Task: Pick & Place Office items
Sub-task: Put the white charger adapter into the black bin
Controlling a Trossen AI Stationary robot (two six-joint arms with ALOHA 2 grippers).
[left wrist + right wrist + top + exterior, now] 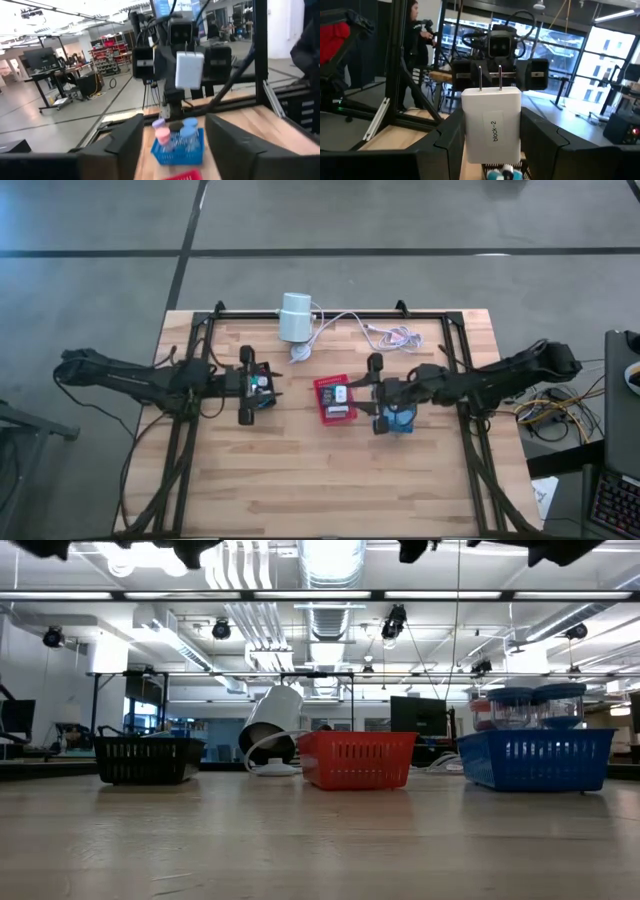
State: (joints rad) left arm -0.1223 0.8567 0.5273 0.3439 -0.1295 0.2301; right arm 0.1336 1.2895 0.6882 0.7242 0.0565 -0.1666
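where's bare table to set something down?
Near half of the table, in front of the trays, is bare. Open gap between black tray and red tray. Crowded at the back: white cylinder and cables.

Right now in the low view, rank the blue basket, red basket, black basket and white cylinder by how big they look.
1. Blue basket, though it may just be nearer the camera.
2. Red basket.
3. Black basket, close to the red one.
4. White cylinder, just left of the red basket.

Wooden table (330, 470): black (147, 760), red (333, 416), blue trays (535, 760)
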